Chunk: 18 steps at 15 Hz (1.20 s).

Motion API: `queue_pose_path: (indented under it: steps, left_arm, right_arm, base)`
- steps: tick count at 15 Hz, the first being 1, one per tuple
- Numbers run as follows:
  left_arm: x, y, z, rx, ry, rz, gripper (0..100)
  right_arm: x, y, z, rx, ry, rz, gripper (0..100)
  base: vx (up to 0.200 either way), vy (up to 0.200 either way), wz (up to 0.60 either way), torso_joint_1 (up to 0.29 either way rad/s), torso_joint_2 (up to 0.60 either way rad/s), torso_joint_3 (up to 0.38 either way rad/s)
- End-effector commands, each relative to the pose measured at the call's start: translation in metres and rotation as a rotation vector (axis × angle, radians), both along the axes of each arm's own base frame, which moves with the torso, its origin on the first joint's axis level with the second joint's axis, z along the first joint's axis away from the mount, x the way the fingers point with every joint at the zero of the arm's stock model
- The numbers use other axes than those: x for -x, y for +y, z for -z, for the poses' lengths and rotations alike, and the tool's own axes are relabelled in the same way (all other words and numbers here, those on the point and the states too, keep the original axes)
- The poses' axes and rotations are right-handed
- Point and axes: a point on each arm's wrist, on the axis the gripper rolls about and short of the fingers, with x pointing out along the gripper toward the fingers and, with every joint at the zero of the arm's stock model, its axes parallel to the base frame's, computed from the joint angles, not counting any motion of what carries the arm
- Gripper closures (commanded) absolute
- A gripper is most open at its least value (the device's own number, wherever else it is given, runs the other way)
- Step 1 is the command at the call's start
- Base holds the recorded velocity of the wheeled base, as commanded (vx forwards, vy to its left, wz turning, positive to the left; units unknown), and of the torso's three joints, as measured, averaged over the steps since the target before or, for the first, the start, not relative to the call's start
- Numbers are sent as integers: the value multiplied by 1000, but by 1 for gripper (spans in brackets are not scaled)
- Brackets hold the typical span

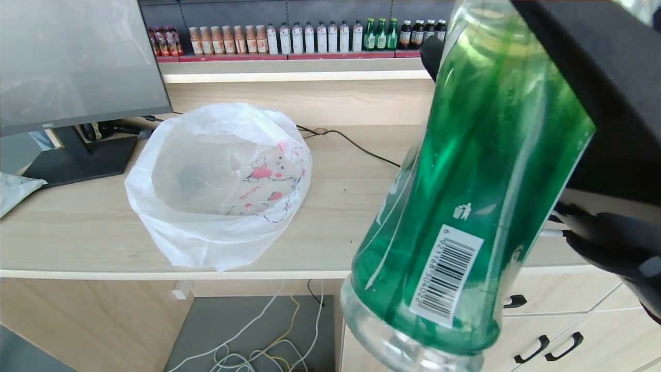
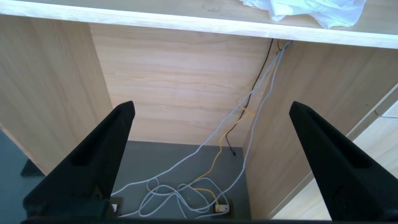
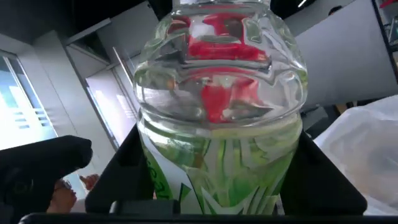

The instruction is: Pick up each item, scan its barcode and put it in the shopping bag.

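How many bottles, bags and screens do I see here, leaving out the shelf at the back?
green bottle: 1
shopping bag: 1
monitor: 1
Total: 3

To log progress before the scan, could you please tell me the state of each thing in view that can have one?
green bottle: held up off the counter, tilted, barcode showing in the head view.
right tool: shut on the green bottle.
left tool: open, empty, below the counter edge.
shopping bag: mouth open, on the counter.
monitor: screen blank.
drawers: shut.
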Motion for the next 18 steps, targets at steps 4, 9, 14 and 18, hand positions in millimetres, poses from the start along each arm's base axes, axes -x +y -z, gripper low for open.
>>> queue_pose_path:
  steps: [4,9,14,18]
  left_arm:
    - [0,0,0,0,0,-1,0]
    - [0,0,0,0,0,-1,0]
    - [0,0,0,0,0,0,0]
    - [0,0,0,0,-1,0,0]
  right_arm:
    - [9,-8,-19,-69,0,-51,100]
    - [2,0,-22,-78,-5,-51,100]
    - [-9,13,-24,-82,-15,-46,100]
    - [-9,13,-24,-82,-17,-45,100]
  base:
    - [0,0,0,0,0,0]
    - [0,0,0,0,0,0]
    - [0,0,0,0,0,0]
    - [0,0,0,0,0,0]
